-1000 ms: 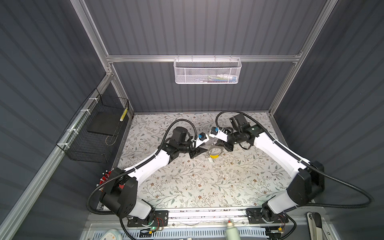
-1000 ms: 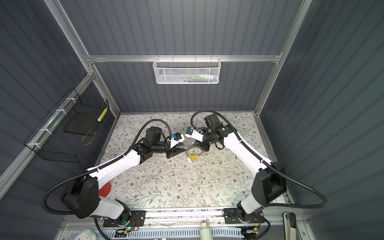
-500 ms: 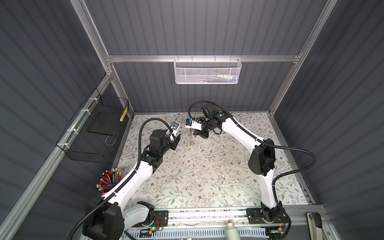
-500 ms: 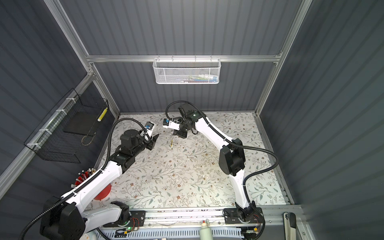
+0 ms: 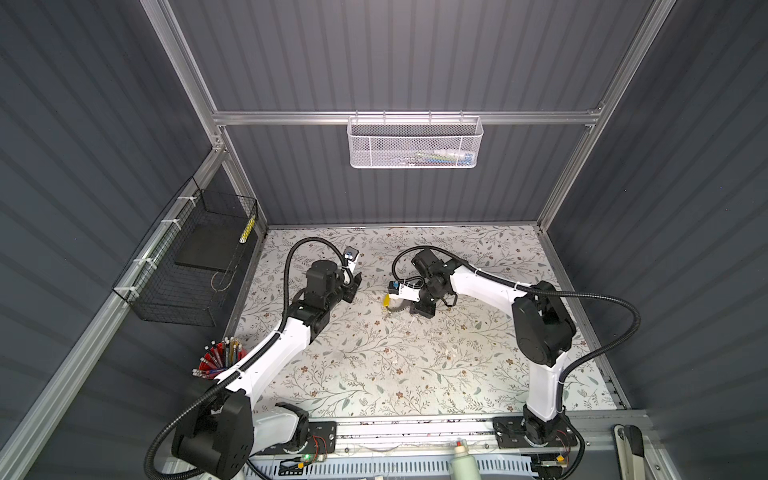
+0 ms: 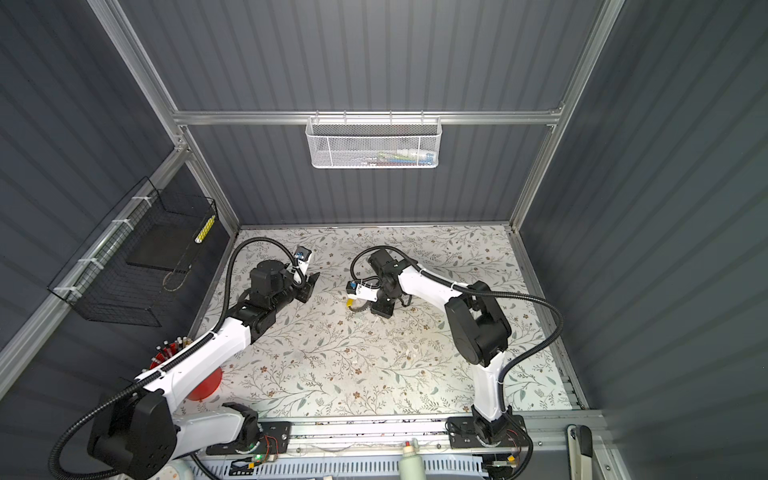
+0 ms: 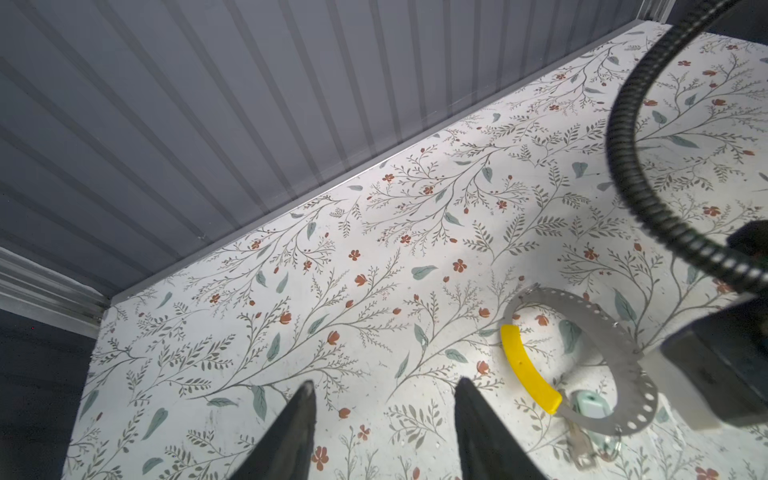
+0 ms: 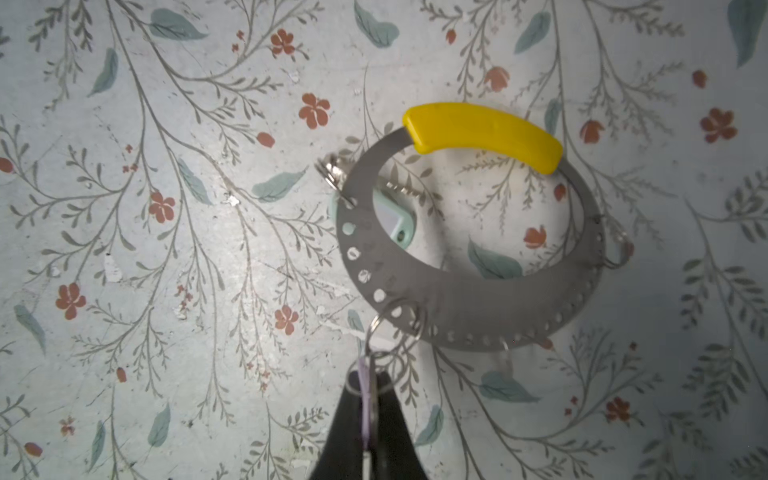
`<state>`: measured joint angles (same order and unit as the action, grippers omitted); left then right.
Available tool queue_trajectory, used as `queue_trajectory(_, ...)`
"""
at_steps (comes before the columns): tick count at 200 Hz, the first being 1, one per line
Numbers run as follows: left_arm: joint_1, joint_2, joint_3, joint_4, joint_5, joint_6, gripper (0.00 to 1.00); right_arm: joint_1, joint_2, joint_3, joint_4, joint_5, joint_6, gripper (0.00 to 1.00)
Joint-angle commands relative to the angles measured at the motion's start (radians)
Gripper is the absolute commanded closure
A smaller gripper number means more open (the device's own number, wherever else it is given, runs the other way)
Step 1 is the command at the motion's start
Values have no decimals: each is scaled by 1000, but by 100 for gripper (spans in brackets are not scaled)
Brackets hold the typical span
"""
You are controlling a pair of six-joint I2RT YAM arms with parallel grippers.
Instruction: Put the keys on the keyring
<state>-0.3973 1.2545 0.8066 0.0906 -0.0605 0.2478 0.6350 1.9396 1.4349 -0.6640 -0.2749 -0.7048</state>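
Flat grey perforated metal keyring (image 5: 394,306) with yellow segment lies on floral table mat (image 5: 374,374), near frame centre in both top views.
The right gripper (image 8: 368,380) is clenched on a lilac-headed key (image 8: 365,411), which appears joined by split rings (image 8: 395,322) to the loop's holed edge. The left gripper (image 7: 384,415) is released and empty, centre-left, with bare mat between it and the loop. Wide bare mat is seen along the lower frame. A mint-headed key (image 8: 395,222) is partly hidden under the band; the held key's blade is cut off, and in top views keys cannot be made out.
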Motion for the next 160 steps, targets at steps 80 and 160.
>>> queue_trajectory(80,-7,111,76,-18,69,-28,45,-39,-79,-234,10,173,79,100)
queue_trajectory(160,-12,158,100,-33,70,-12,45,-75,-102,-313,-13,293,121,97)
